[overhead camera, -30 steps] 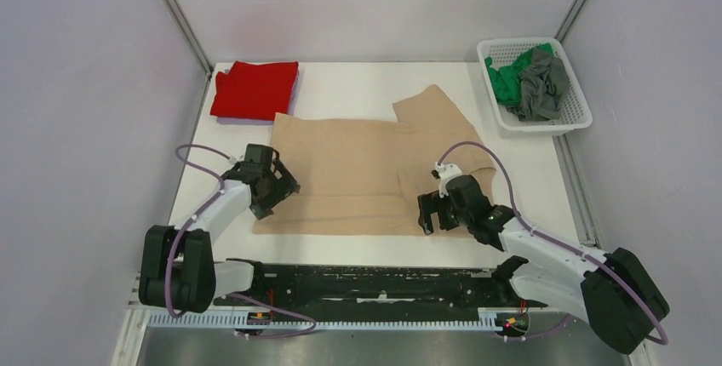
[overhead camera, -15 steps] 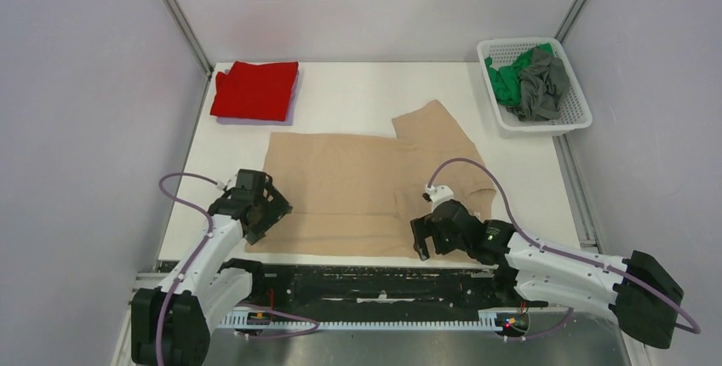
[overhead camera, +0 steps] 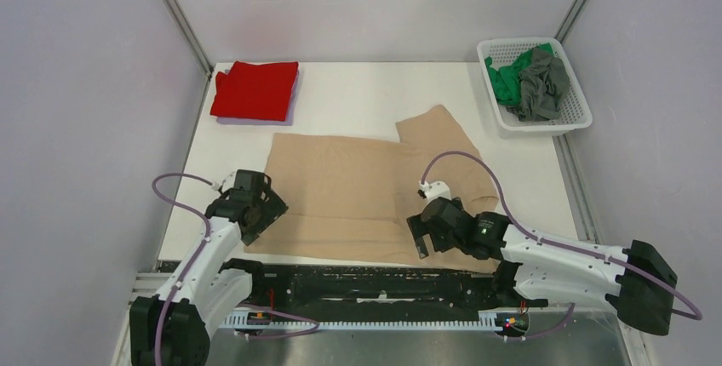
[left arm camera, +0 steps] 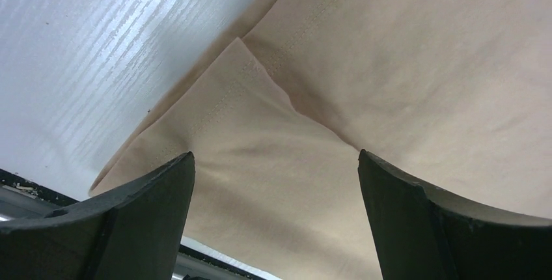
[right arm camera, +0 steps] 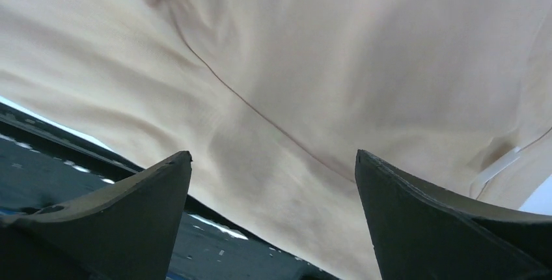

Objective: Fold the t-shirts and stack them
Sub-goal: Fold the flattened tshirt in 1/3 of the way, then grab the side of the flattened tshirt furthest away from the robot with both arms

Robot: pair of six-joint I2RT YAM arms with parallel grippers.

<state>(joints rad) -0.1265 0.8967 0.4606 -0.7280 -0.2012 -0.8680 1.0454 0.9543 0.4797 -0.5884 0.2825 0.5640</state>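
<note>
The right hand (overhead camera: 417, 237) and its arm are covering the near right corner of the beige t-shirt (overhead camera: 358, 187), so the hem there is hard to follow from above. The left hand (overhead camera: 271, 213) is hiding the near left corner in the same way. In the basket (overhead camera: 579, 117) at the far right corner, the green t-shirt (overhead camera: 505, 81) and the grey t-shirt (overhead camera: 545, 85) are lying bunched together, so their shapes and any further cloth beneath them are not showing. The red t-shirt (overhead camera: 255, 89) is sitting folded at the far left of the worktop (overhead camera: 366, 94); that pile is also holding a lavender t-shirt under the red one.

The beige t-shirt is lying spread flat across the middle of the worktop, with its near edge reaching the black rail (overhead camera: 366, 281) and one sleeve pointing to the far right.

In the left wrist view, the left hand (left arm camera: 273, 221) is hovering with its fingers (left arm camera: 130, 221) spread wide over a folded corner of the beige cloth (left arm camera: 403, 65), gripping nothing. In the right wrist view, the right hand (right arm camera: 273, 228) is likewise standing wide apart, its fingers (right arm camera: 442, 228) framing wrinkled cloth (right arm camera: 325, 52) without pinching it.

Counted: five t-shirts are showing, one each of beige, red, lavender, green and grey, plus one basket and two hands.
</note>
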